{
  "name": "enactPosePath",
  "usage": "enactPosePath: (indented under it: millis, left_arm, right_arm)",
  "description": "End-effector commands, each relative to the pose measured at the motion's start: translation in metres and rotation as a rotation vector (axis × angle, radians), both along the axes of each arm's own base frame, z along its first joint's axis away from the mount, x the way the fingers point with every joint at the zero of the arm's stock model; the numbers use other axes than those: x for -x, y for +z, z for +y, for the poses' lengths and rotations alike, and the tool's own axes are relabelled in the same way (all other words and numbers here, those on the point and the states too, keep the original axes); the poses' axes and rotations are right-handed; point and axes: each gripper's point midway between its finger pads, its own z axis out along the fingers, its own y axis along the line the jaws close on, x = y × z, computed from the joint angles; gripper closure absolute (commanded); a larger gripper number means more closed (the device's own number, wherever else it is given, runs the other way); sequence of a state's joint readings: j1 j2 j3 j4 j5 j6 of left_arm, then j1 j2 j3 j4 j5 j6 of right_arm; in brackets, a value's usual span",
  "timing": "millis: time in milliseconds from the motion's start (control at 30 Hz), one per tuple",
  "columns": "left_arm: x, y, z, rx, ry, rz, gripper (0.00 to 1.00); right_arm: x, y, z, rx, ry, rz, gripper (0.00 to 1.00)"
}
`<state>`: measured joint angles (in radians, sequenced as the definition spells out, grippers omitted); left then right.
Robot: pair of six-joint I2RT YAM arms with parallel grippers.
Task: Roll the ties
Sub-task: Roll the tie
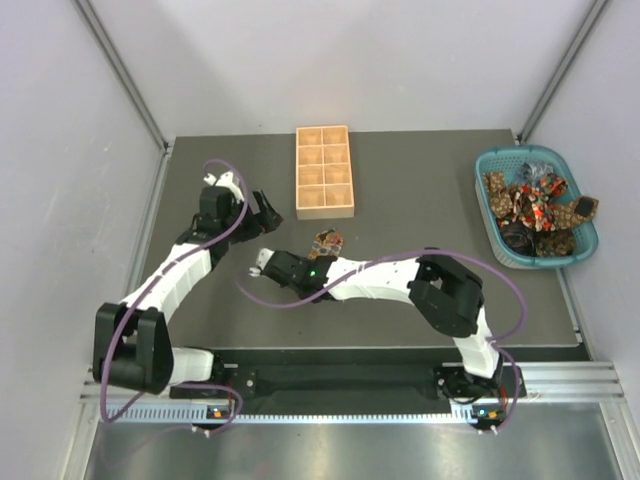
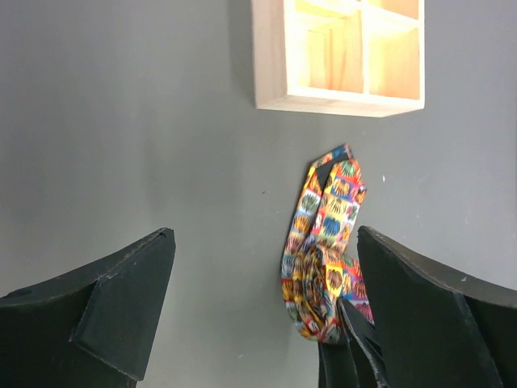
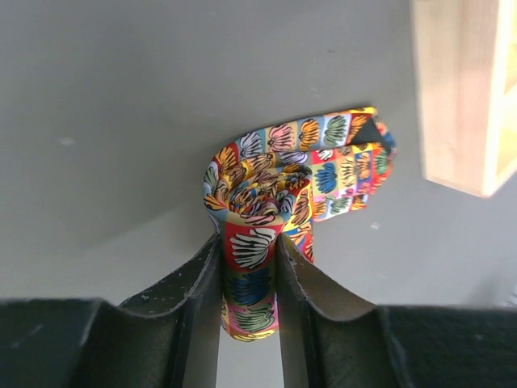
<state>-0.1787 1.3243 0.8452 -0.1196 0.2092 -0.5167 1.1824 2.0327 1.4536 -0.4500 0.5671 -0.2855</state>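
Clamping the rolled tie (image 3: 295,158) is the right tool (image 3: 249,246); the left tool (image 2: 265,238) gapes wide.

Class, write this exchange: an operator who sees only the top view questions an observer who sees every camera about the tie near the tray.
Operator: Is the right hand on the tie?
Observer: Yes, its fingers pinch the rolled end.
Operator: Is it all rolled?
Observer: No, a loose tail lies toward the tray.
Operator: And the left hand?
Observer: Wide open, with nothing in it.
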Motion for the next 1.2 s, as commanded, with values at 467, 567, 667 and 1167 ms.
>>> enactPosePath:
  millis: [467, 567, 667, 1167]
  left_arm:
    - [0.009, -0.009, 0.036, 0.123, 0.213, -0.065, 0.01]
    - [0.015, -0.017, 0.032, 0.128, 0.178, -0.054, 0.01]
    - [0.021, -0.022, 0.022, 0.141, 0.116, -0.035, 0.01]
    - [0.046, -0.027, -0.046, 0.051, -0.19, -0.099, 0.01]
  right_arm:
    - [0.006, 0.012, 0.018, -0.373, 0.113, 0.581, 0.76]
    - [-0.001, 0.012, 0.016, -0.422, 0.122, 0.678, 0.75]
    - [-0.014, 0.009, 0.015, -0.463, 0.112, 0.746, 0.75]
    - [-0.039, -0.025, -0.019, -0.586, -0.022, 1.02, 0.74]
